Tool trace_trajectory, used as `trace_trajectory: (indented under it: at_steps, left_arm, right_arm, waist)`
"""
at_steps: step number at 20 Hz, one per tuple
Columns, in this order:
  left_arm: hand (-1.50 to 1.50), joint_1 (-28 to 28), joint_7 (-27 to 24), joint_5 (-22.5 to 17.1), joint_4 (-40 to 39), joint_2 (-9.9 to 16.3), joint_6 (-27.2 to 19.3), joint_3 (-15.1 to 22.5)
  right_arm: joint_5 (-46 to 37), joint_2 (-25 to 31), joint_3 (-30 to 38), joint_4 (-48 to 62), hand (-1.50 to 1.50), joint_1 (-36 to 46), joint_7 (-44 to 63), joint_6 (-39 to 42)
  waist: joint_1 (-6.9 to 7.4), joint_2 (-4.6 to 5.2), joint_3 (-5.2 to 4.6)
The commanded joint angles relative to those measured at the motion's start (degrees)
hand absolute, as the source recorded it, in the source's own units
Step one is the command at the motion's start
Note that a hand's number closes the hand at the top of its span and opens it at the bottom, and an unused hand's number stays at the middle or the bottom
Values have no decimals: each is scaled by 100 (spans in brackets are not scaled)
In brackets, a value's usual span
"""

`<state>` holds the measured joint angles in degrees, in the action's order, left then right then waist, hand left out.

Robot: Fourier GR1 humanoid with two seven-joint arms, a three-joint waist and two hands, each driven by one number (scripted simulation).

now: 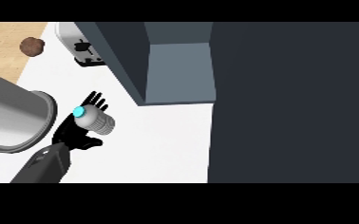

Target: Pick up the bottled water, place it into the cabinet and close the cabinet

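The bottled water (96,119) sits at about eight o'clock in the head view, lying against the palm of the left hand (76,129), whose fingers are spread open, not curled round its ribbed body; the turquoise cap tilts toward ten o'clock and the bottle's long axis runs from there down toward four o'clock. How far it is clear of the white counter (161,142), if at all, cannot be told. The move ahead turns on one relation: the cabinet (179,71) lies up and to the right of the bottle, toward one o'clock, its grey inner wall showing past the dark side wall (116,57), which stands edge-on between the hand and the opening. Judging from this, the bottle has to travel round that side wall's front corner to reach the inside. Nothing can be seen inside the cabinet. The right hand is out of sight, so the left is the only hand placed for the job. At nine o'clock a metal pot (21,118) stands just beside the forearm; at eleven o'clock a toaster (80,45) and a small brown lump (32,46) lie well apart.
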<state>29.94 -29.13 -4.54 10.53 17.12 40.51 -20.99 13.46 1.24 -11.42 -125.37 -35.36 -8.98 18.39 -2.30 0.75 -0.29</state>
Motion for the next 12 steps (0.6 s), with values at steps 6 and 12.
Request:
trace_trajectory:
  at_steps: [6, 12]
  left_arm:
    - [-150, -16, -386, 67, 212, -231, 863, 164]
    - [150, 40, -492, 76, 263, -338, 830, 197]
  right_arm:
    - [45, 60, -68, -28, -150, -315, -103, 90]
    - [-5, 29, 27, 82, -150, 210, 127, -156]
  waist:
    - [9, -33, 9]
    - [43, -12, 5]
